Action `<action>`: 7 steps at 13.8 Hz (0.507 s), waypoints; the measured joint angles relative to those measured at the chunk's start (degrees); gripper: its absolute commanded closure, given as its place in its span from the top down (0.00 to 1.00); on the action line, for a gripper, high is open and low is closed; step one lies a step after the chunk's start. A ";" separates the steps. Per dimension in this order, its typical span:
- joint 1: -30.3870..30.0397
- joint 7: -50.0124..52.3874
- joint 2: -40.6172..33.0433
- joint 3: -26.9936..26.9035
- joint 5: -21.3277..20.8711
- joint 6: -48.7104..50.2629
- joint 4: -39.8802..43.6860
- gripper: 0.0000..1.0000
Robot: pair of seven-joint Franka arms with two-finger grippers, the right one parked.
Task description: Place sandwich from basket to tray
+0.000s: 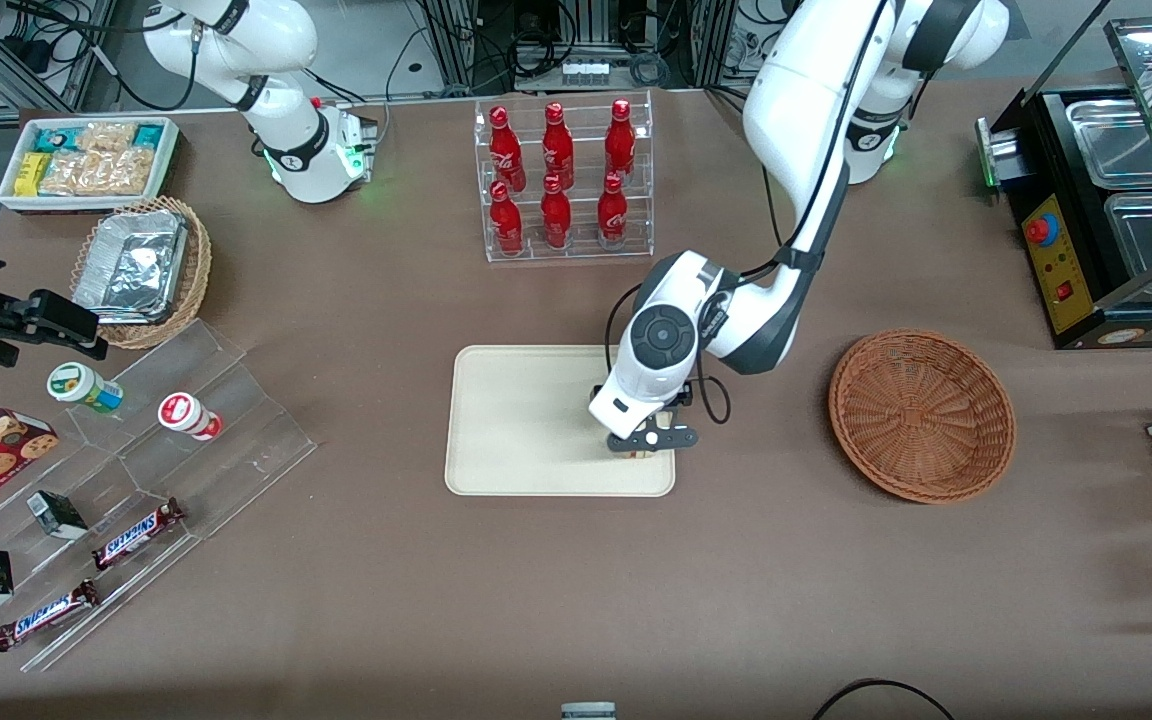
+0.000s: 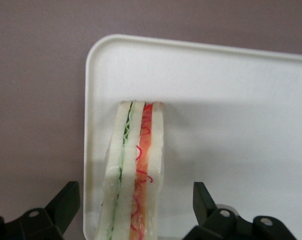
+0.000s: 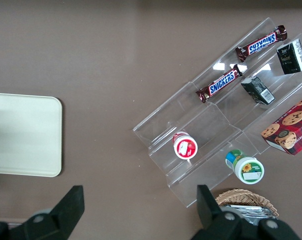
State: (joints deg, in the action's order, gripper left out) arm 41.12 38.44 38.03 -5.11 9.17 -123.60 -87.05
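One gripper [image 1: 648, 440], front view: low over the tray [image 1: 516, 420], at the tray corner nearest the basket [image 1: 922, 414] and the camera. The basket sits well apart from it toward the working arm's end, with nothing visible inside. The sandwich is hidden under the wrist here.

Left wrist view: gripper [image 2: 136, 210] fingers [image 2: 66, 202] spread wide, each clear of the bread, gripping nothing. Sandwich [image 2: 136, 170] stands on edge between them, filling edge facing the camera, resting on the tray [image 2: 231, 125] just inside its rim. Judged released; upright pose follows the pinch across its bread faces.

Right wrist view: tray [image 3: 23, 135] edge only; no sandwich shows.
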 measured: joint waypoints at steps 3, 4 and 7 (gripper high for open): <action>-2.69 0.58 -4.98 -0.81 -0.16 5.75 0.92 1.00; -4.38 -0.90 -6.71 -0.96 -0.33 7.86 1.03 1.00; -10.98 -11.14 -11.01 -1.19 -0.42 13.63 0.70 1.00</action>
State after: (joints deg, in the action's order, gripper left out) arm 30.14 27.30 27.02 -6.30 8.75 -109.97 -86.35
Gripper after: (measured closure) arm 0.000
